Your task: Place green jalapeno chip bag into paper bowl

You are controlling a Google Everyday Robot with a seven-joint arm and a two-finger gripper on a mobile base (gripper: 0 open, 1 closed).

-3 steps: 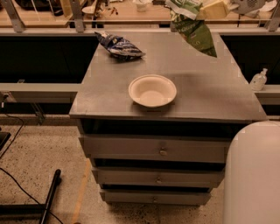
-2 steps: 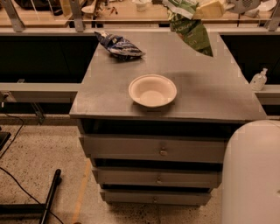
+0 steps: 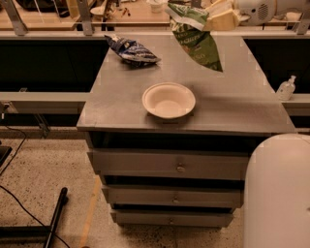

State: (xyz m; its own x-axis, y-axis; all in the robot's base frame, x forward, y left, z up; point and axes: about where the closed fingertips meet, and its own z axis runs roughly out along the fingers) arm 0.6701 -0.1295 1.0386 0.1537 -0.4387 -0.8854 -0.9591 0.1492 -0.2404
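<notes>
Pick done, placing isn't. Gripper [image 3: 213,14] is clamped on the top of the green chip bag [image 3: 197,42], which hangs in the air over the far side of the cabinet top [image 3: 242,106], behind the paper bowl [image 3: 168,100]. The bowl holds nothing. Left to do: carry over, lower, release. Flat grey top, blue chip bag [image 3: 131,49] far-left, drawers [image 3: 169,167] below, speckled floor [image 3: 48,169].

Warm, dim indoor light, strongest toward the top of your view.
You see a soft sheen on the gray tabletop [image 3: 242,97] and a thin shadow under the paper bowl [image 3: 168,101]. The gripper [image 3: 215,14], top right over the far edge, holds the green jalapeno chip bag [image 3: 198,43], whose glossy top catches glare.
</notes>
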